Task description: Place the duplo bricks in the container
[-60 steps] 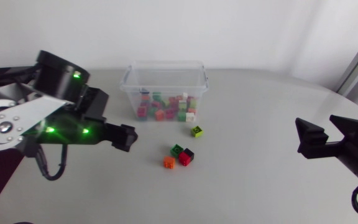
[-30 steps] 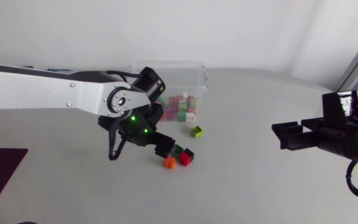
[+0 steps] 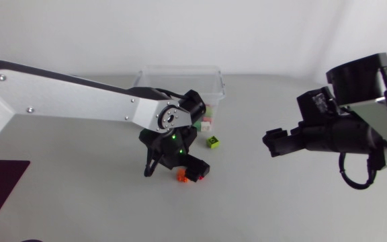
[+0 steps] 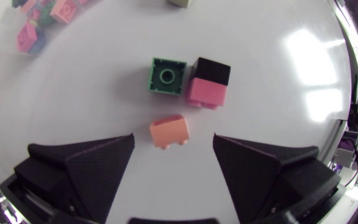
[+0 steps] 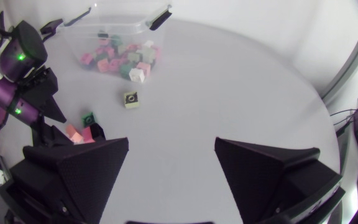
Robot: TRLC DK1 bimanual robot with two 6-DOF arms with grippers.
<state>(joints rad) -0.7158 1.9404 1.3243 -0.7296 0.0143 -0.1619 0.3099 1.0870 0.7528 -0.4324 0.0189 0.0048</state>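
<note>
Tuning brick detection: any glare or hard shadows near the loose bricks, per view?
Left wrist view: two glare patches on the table beyond the black-topped brick; none on the orange brick inside the open left claw. Head view: even light, soft shadows; the left arm hides part of the container. Right wrist view: no glare; green lights glow on the left arm.

Robotics lab, prob.: white table [image 3: 261, 202] w/ left arm [image 3: 79, 101] & right arm [image 3: 355, 134] over it.
</note>
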